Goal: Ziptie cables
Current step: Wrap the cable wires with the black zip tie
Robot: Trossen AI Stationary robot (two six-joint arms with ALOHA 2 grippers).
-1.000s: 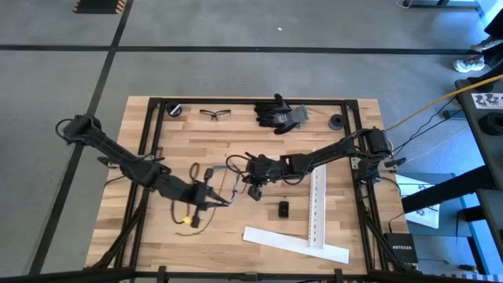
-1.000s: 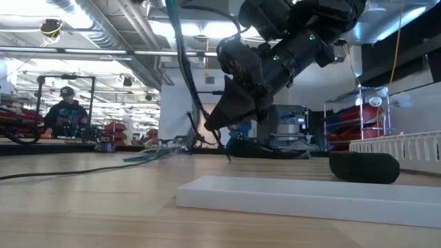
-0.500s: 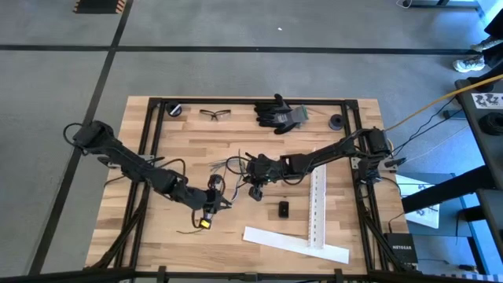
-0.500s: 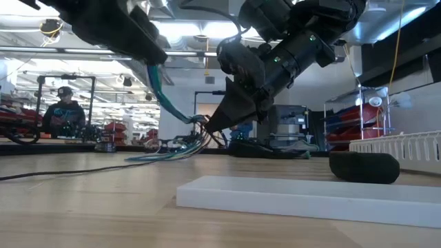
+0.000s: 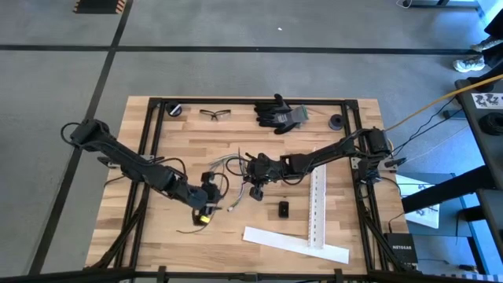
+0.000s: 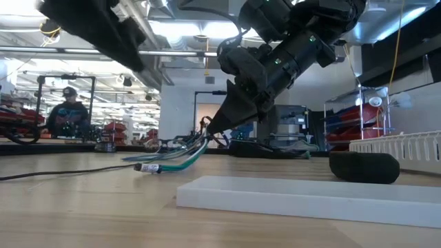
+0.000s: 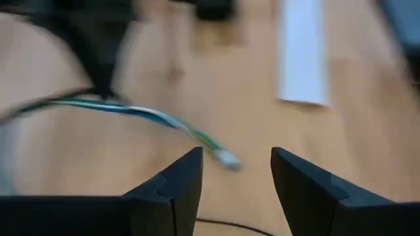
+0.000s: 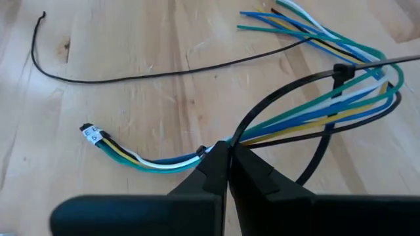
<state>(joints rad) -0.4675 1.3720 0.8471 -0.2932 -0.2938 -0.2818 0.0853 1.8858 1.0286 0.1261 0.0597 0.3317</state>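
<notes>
- Cables (image 8: 315, 108): I see a thin bundle — teal, blue, white, yellow, black wires — held up off the table by the right gripper, mid-table. One end fans out loose; other end is bunched w/ a small white tag. In high view the bundle (image 5: 228, 167) lies btwn both arms. In low view it droops from up high down to the wood.
- Ziptie 1 (image 8: 289, 98): black, looped around the cables, head sits on top of the bundle, loop still wide, not snug.
- Ziptie 2 (image 8: 131, 73): black, unlooped, long gentle curve flat on the table, apart from the bundle.
</notes>
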